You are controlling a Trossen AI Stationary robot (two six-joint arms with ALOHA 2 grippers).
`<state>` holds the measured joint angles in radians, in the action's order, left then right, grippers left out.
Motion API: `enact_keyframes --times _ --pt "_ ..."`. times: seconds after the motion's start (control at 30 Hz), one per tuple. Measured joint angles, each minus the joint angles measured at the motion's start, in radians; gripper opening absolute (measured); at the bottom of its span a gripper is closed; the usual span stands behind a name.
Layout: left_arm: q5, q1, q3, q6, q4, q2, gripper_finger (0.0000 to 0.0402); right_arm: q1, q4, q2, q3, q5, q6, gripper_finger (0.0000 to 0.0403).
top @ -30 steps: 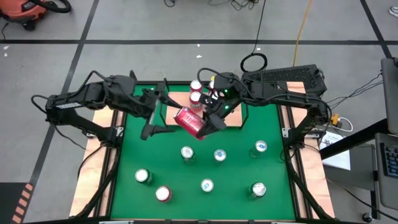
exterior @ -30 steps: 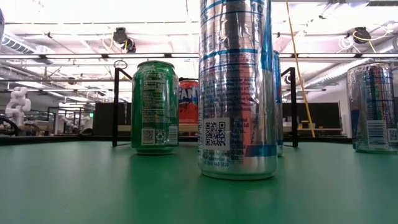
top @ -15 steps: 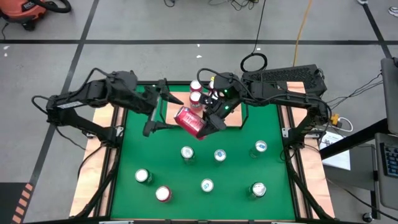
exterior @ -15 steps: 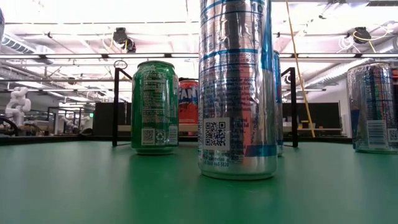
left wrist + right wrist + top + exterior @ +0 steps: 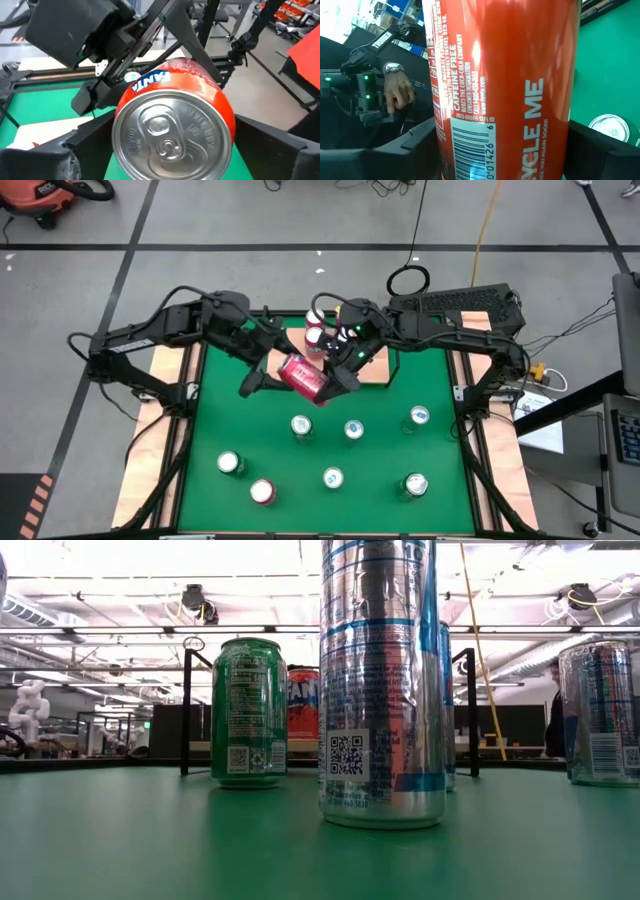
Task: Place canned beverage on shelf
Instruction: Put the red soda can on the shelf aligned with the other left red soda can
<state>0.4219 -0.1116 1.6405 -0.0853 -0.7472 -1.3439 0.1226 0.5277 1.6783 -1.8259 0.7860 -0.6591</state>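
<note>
A red Fanta can (image 5: 303, 376) hangs tilted in the air just in front of the shelf (image 5: 375, 365), its top (image 5: 167, 145) turned toward my left arm. My right gripper (image 5: 335, 377) is shut on it. My left gripper (image 5: 276, 377) is open, one finger on each side of the can's top end. At least three cans (image 5: 315, 328) stand upright on the shelf board; in the low view one red can (image 5: 303, 705) shows there between the black posts (image 5: 185, 710). My right gripper pinches the can's side wall (image 5: 470, 125) between its two fingers (image 5: 410, 145), which lie across the can. It comes nearly level from the table's right. The can is lifted clear of the mat and lies tilted. My left gripper: I cannot tell whether its fingers (image 5: 95, 132) touch the can's top end.
Several cans stand upright on the green mat (image 5: 210, 420) nearer the front, among them a green can (image 5: 248, 712) and a tall silver-blue can (image 5: 380, 680). A person (image 5: 555, 725) stands beyond the table, and a hand (image 5: 395, 92) shows in the room.
My left gripper has moved toward the table's right and slightly down, up to the red can, and its fingers now flank the can's top end. The can and my right gripper have kept still.
</note>
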Motion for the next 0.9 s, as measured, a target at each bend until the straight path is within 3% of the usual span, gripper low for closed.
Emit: enact_keyframes --times 0.23,0.4,0.67,0.77,0.9 --pt "0.023 -0.006 0.0 -0.001 0.006 -0.003 0.0311 0.002 0.001 0.0 0.0 -0.006 0.037 0.0294" --pt "0.022 -0.006 0.0 0.029 0.002 -0.005 0.0291 0.001 0.016 -0.001 0.0 -0.041 0.058 0.0312" --pt "-0.016 -0.007 -0.001 0.117 -0.075 -0.009 0.0287 0.0 0.056 -0.002 0.0 -0.171 0.074 0.0348" --pt "-0.081 -0.004 -0.001 0.139 -0.139 -0.009 0.0287 0.002 0.059 -0.004 0.0 -0.222 0.08 0.0353" --pt "-0.168 -0.012 -0.001 0.28 -0.165 -0.009 0.0286 -0.011 0.074 -0.009 0.0 -0.372 0.147 0.0353"
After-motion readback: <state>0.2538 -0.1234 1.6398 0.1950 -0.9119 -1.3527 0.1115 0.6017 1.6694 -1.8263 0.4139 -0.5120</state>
